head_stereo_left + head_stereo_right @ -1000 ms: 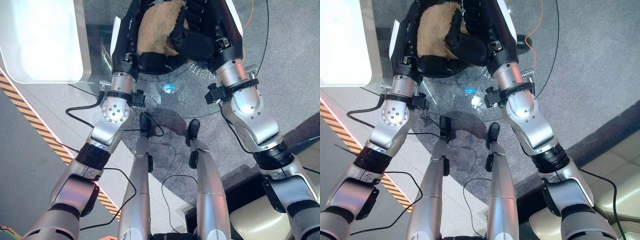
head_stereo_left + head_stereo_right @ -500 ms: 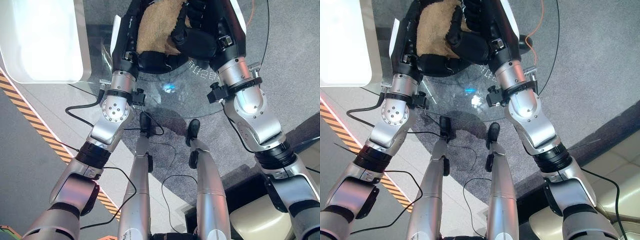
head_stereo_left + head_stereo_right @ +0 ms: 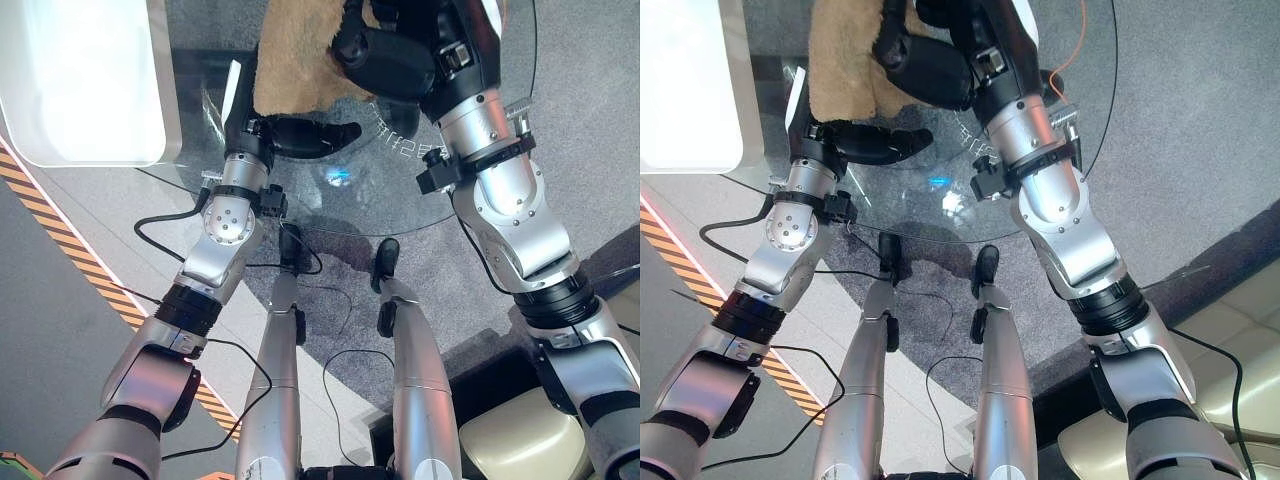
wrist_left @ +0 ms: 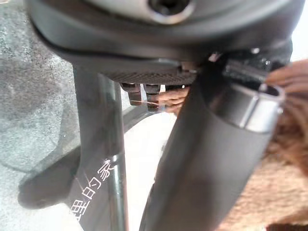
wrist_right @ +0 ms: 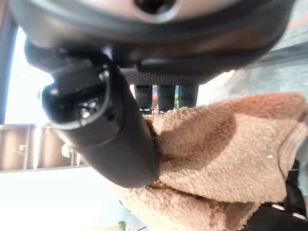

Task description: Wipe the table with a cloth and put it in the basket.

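Presently the tan, fleecy cloth [image 3: 300,65] is held up above the round, clear glass table [image 3: 400,190], at its far side, with its long axis running away from the robot.

The dark right hand [image 3: 385,65] is on the cloth's right edge. In the right wrist view its thumb [image 5: 110,144] is pressed against the pile and its fingers [image 5: 166,96] curl over the fabric from the other side; the hand is judged closed on the cloth, gripping it by that edge.

The dark left hand [image 3: 300,135] is held above the glass partly under the cloth's near edge, its thumb extended toward the right and holding nothing. The left wrist view shows the cloth [image 4: 284,159] close alongside that hand; whether they touch cannot be determined.

The cloth is therefore directly under the right hand and over the left hand's fingers. The right hand is the nearer and already has purchase, so any wiping stroke or lift would fall to it.

A white, rounded-corner tray-like object [image 3: 80,80] stands at the left side of the table. Whether it is the basket cannot be confirmed.

Assessment: the cloth is not yet deposited.
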Robot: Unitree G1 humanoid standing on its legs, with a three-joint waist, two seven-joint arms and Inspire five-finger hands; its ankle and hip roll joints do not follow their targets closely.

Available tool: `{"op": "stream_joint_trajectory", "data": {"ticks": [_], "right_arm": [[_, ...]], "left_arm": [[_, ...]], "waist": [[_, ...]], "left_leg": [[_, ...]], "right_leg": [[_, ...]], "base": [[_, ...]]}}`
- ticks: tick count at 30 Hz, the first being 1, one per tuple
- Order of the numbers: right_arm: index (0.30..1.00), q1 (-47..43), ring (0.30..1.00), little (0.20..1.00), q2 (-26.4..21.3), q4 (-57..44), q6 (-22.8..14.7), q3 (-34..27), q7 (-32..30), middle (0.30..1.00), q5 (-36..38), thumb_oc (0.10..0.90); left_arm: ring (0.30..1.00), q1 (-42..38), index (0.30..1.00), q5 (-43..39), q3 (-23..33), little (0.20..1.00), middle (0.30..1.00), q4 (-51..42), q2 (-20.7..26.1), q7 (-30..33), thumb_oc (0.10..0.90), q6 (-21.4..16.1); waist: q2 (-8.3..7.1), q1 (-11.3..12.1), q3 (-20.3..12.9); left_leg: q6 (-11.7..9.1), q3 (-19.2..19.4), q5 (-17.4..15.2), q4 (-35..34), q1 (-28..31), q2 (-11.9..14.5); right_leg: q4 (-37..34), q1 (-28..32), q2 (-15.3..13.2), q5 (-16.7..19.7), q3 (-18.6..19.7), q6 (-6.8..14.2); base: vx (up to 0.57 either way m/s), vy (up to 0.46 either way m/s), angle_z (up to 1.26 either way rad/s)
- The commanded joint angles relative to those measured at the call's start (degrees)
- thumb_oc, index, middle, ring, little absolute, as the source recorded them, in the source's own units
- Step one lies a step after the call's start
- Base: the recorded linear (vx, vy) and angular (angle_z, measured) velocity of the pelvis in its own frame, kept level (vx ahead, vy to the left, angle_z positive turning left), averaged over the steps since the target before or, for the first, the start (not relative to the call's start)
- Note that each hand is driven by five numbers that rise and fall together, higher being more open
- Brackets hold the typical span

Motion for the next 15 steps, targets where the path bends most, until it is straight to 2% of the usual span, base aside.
{"op": "stream_joint_trajectory", "data": {"ticks": [1,15], "right_arm": [[0.300,-10.39,0.300,0.200,0.92,-15.44,-12.16,-3.46,1.94,0.300,-0.91,0.100],[0.300,-11.10,0.300,0.200,0.18,-14.88,-10.72,-2.36,3.41,0.300,-0.85,0.100]], "left_arm": [[0.900,-4.20,0.900,-0.34,0.37,0.900,0.900,-4.16,-0.92,-1.26,0.800,-4.87],[0.900,-5.25,0.900,-2.32,0.14,0.900,0.900,-4.60,-1.25,-1.56,0.800,-5.56]], "waist": [[-1.41,0.25,-1.48],[-1.71,0.16,-1.48]], "left_leg": [[2.91,-0.05,-5.10,5.15,1.99,-2.68],[2.86,-0.06,-5.35,5.74,1.61,-2.68]], "right_leg": [[-10.66,5.60,3.34,8.04,0.08,2.42],[-10.48,5.49,3.45,7.74,0.03,2.26]], "base": [[0.00,0.000,0.00],[0.00,0.000,0.00]]}}
